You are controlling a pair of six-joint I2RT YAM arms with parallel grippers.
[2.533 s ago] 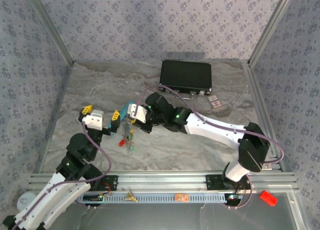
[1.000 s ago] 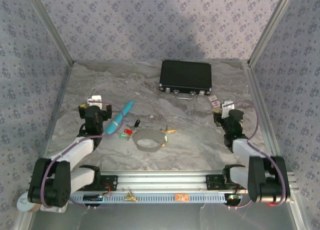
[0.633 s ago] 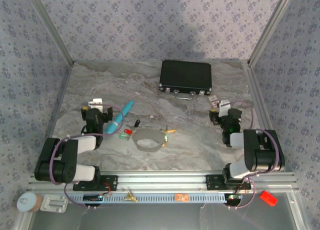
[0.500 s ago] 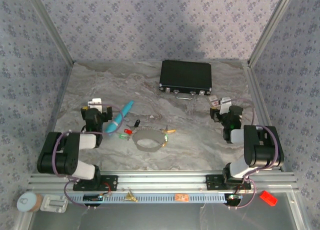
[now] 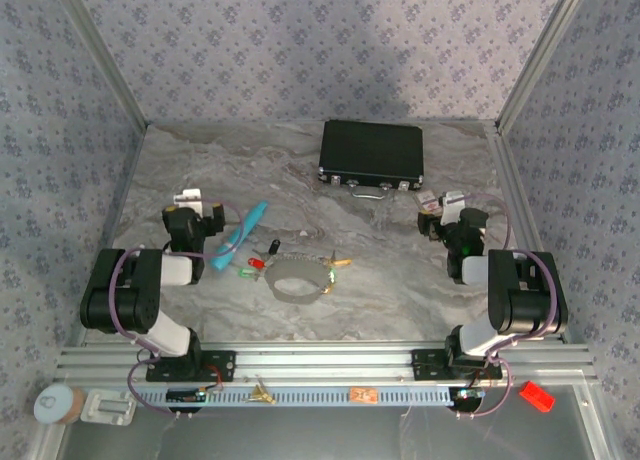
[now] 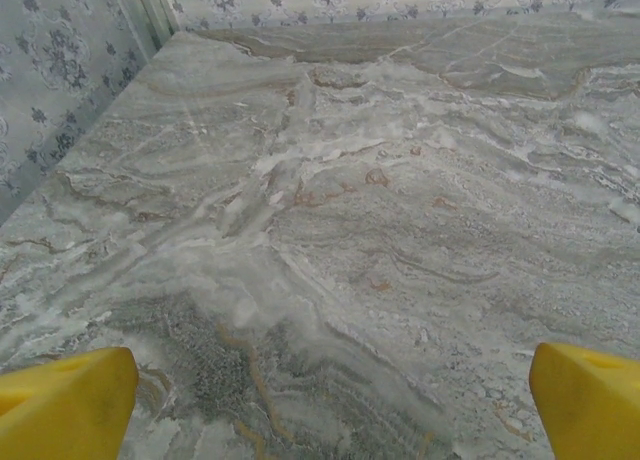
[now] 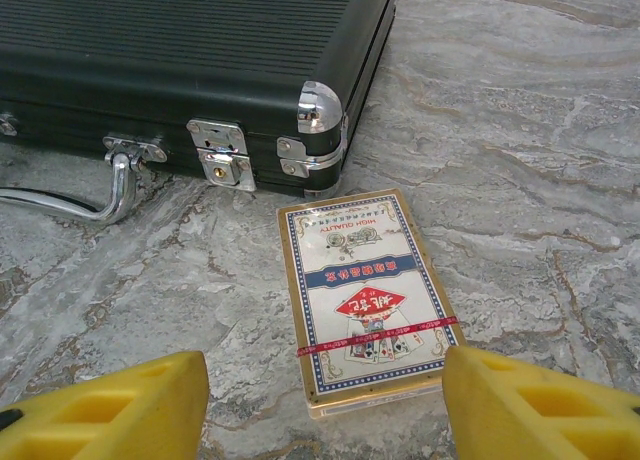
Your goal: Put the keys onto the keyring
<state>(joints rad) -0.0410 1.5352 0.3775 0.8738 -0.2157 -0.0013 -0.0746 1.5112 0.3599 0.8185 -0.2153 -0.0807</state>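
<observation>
The keyring point(image 5: 297, 278), a thin silver loop, lies on the marble in the middle of the table. The red- and green-headed keys lie at its left edge. One small gold key point(image 5: 338, 263) lies at the ring's right edge; whether it is threaded on the wire I cannot tell. My left gripper point(image 5: 190, 215) point(image 6: 325, 420) rests open at the left, its yellow fingertips point(image 6: 62, 405) wide apart over bare marble. Over at the right, my right gripper point(image 5: 445, 208) point(image 7: 325, 405) is open too, with nothing between its fingers point(image 7: 110, 405).
A teal tube point(image 5: 243, 233) and a small black capsule point(image 5: 272, 246) lie left of the ring. A black case point(image 5: 372, 155) point(image 7: 180, 60) stands at the back. A pack of cards point(image 7: 365, 290) lies just ahead of the right gripper. A brass piece point(image 5: 262, 392) sits on the front rail.
Both arms have drawn away from the ring and folded back to their own sides. The right gripper's fingers have spread wider. The keyring and keys have stayed put over the last second.
</observation>
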